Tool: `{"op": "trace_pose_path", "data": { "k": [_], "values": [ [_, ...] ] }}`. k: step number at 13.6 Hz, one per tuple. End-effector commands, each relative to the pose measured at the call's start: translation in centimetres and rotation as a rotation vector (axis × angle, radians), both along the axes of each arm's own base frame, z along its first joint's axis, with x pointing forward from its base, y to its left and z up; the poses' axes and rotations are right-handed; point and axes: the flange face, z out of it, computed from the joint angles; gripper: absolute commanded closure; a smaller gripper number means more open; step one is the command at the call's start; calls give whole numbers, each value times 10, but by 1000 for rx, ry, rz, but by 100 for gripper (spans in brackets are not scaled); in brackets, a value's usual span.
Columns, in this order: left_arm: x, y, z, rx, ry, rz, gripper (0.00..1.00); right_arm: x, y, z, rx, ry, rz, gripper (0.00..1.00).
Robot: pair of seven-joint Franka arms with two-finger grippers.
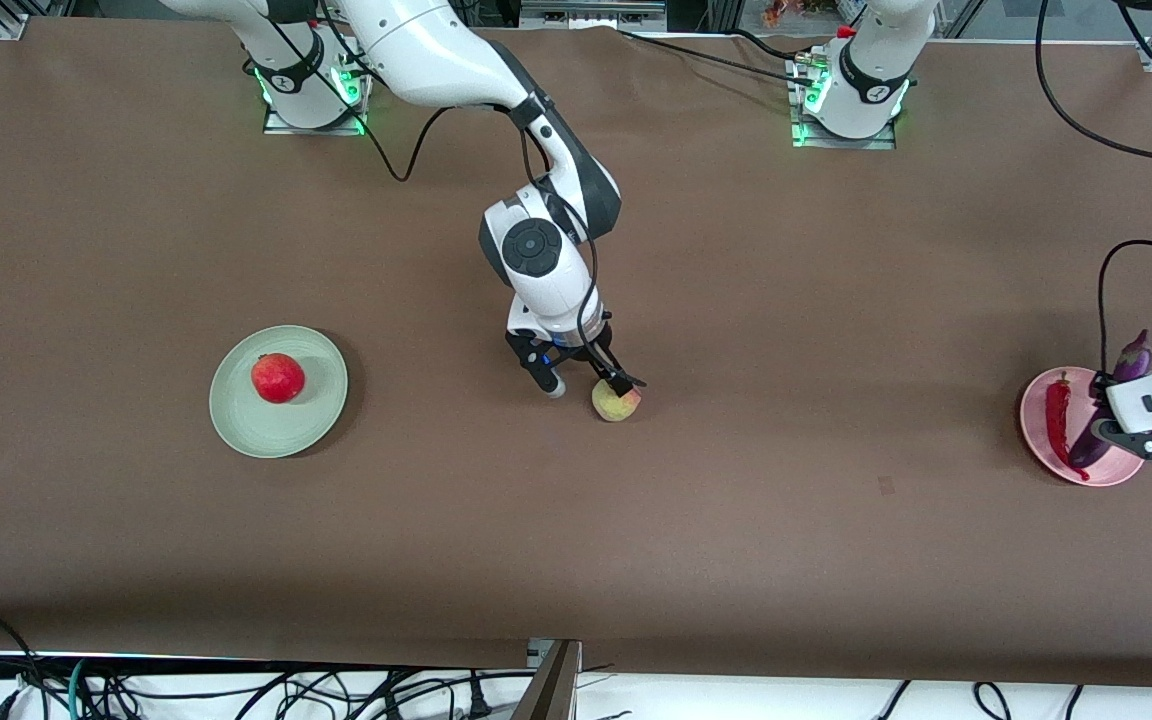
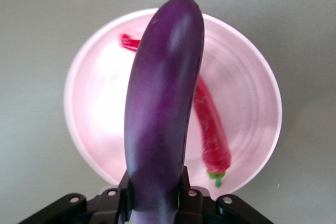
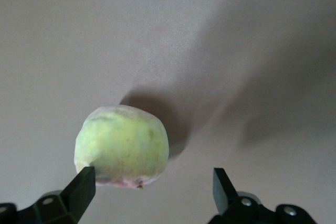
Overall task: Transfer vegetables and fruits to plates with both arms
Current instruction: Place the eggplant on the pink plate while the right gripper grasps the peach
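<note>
Two plates, two fruits, two vegetables and two grippers are counted on the brown desk (image 1: 736, 300). Nearest the front camera, the pink plate (image 1: 1041, 440) is found at the left arm's end, close to the desk's side edge, with the red chili (image 1: 1058, 412) laid on it. The purple eggplant (image 2: 163, 114) is clenched at its stem end by the left gripper (image 2: 157, 205) and is held over this plate, above the chili. Slightly farther from the camera, at the right arm's end, the green plate (image 1: 278, 391) is seen with the red pomegranate (image 1: 278, 378) resting on it. Near the middle of the desk the peach (image 1: 616, 402) is set, with broad bare desk all around it. The right gripper (image 3: 152, 190) is spread wide, one fingertip (image 3: 81, 184) touching or nearly touching the peach and the other standing apart from it; the fruit is not grasped.
</note>
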Motion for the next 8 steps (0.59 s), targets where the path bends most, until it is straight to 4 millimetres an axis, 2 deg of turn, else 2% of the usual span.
{"op": "trace_pose_path", "data": {
  "k": [1,5,6,8],
  "values": [
    [2,4,-1,-4,-6,-17,1,10,3,5,27,-6,-16,1],
    [7,1,24,4,-32,-25,0,13,7,3,32,-16,-12,1],
    [12,-7,41,9,-51,-36,0,16,6,4,34,-20,-15,1],
    [22,-40,96,3,-94,-63,0,19,4,-1,38,-37,-18,1]
  ]
}}
